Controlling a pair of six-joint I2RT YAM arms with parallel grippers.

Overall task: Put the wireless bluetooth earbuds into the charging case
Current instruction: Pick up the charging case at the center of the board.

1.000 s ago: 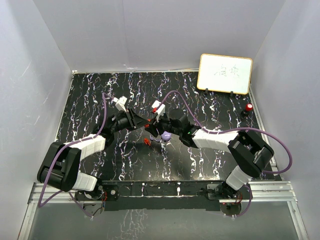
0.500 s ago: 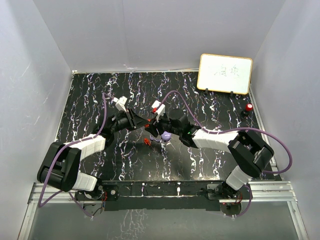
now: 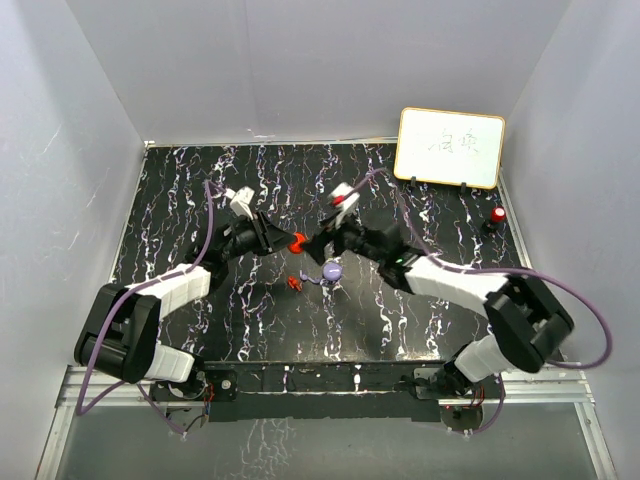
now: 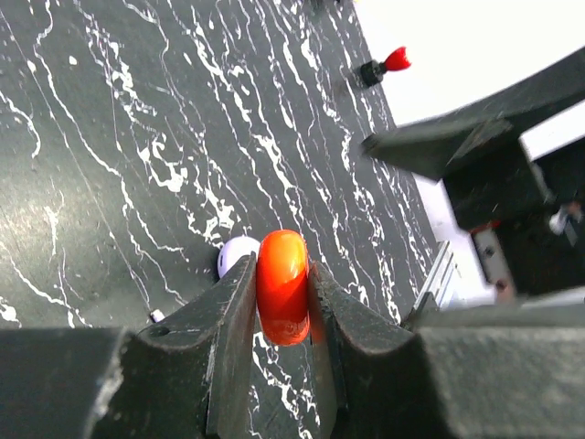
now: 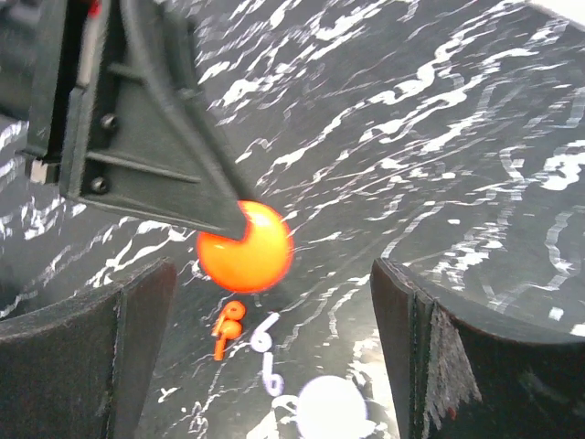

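The desk (image 3: 170, 200) has a black top veined with white. Near its middle lie a pale purple round case (image 3: 332, 270) and, just to its left, two tiny red earbuds (image 3: 294, 283) and two tiny pale purple earbuds (image 5: 263, 338). A whiteboard (image 3: 450, 148) stands at the far right corner, with a red-capped knob (image 3: 497, 216) near it.

Your top view is evenly lit from above. The pale walls are bright, the black marbled tabletop (image 3: 200, 190) stays dark with only soft shadows, and the whiteboard (image 3: 450, 147) at upper right is nearly washed out. In your left wrist view the red round case (image 4: 281, 285) carries a bright highlight, the upper right corner is blown to white, and the left gripper (image 4: 283, 265) is sharp along the bottom edge. Your right wrist view is partly blurred. There the red case glows overexposed orange, and the purple round case (image 5: 331, 407) at the bottom edge bleaches to white.
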